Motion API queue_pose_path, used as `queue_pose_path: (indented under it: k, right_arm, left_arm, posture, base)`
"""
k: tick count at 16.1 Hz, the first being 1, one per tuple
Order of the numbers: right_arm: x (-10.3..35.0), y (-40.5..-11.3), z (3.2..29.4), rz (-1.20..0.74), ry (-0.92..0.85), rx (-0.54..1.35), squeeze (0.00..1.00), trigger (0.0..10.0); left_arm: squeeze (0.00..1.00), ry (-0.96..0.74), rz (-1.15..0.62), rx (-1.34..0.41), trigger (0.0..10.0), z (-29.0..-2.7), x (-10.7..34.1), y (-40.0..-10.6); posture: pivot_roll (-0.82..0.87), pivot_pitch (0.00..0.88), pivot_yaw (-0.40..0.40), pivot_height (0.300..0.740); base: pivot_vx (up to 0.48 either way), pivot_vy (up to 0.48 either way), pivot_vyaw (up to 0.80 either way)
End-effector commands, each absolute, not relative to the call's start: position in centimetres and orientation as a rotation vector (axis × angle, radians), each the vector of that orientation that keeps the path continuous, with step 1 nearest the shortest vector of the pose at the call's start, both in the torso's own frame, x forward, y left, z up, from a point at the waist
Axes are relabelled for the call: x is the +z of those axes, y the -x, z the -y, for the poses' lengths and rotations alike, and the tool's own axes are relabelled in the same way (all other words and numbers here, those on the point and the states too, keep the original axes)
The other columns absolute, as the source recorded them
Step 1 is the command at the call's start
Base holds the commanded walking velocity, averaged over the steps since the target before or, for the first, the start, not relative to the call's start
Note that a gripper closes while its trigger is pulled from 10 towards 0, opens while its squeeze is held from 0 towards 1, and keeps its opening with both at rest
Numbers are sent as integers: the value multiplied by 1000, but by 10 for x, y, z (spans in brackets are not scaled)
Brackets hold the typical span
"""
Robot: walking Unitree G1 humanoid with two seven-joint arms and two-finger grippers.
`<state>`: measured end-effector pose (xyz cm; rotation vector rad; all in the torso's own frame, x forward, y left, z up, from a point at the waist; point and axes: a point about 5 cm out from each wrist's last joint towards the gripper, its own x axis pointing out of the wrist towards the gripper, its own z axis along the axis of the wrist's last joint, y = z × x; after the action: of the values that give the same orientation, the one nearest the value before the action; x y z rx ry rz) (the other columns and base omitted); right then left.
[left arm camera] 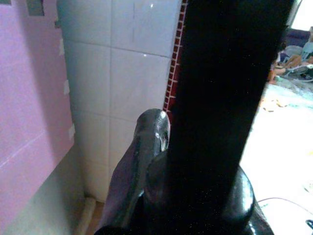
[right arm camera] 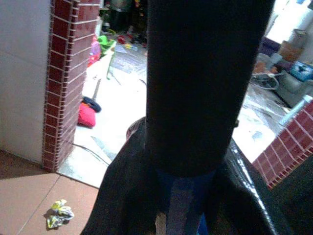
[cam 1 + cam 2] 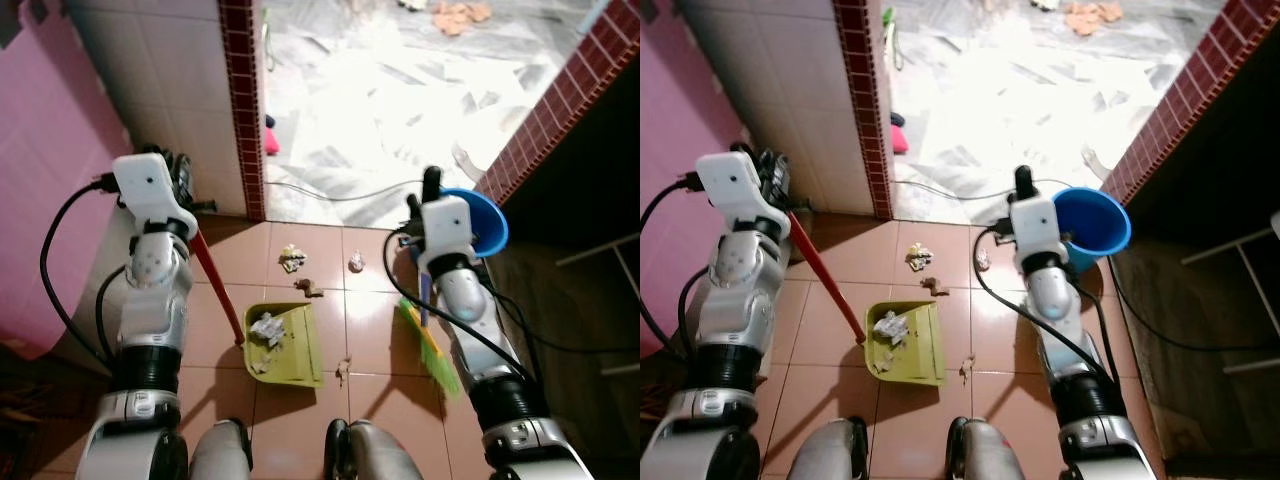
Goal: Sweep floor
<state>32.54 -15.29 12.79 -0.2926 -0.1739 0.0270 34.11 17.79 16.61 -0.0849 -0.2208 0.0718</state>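
A lime-green dustpan (image 3: 292,352) lies on the brown tiles in front of my feet, with crumpled paper (image 3: 266,328) inside. Its red handle (image 3: 214,284) slants up to my left gripper (image 3: 180,172), which is shut on it. My right gripper (image 3: 431,186) is shut on a broom handle (image 2: 200,73). The broom's green bristles (image 3: 433,352) rest on the floor to the right of the dustpan. Loose scraps lie beyond the pan: a yellowish paper wad (image 3: 291,258), a white scrap (image 3: 356,264), a brown bit (image 3: 311,289) and a crumb (image 3: 342,370) by the pan's right side.
A blue bucket (image 3: 492,222) stands just behind my right arm. A white tiled wall with a red brick edge (image 3: 240,100) rises at the left. A brick ledge (image 3: 560,110) runs along the right. A cable (image 3: 340,196) crosses the bright marble floor ahead.
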Motion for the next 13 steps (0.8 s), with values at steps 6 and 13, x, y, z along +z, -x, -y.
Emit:
queue_pose_path:
  k: [6, 13]
  right_arm:
    - [138, -318, 163, 202, 273, -56, 0, 10000]
    - [137, -316, 152, 187, 243, -42, 0, 10000]
  left_arm:
    - [0, 55, 286, 71, 10000, -168, 195, -323]
    - [0, 80, 259, 33, 10000, -153, 192, -319]
  posture:
    - [17, 201, -36, 740]
    - [31, 146, -32, 740]
  base:
    - [0, 0, -400]
    - [0, -216, -239]
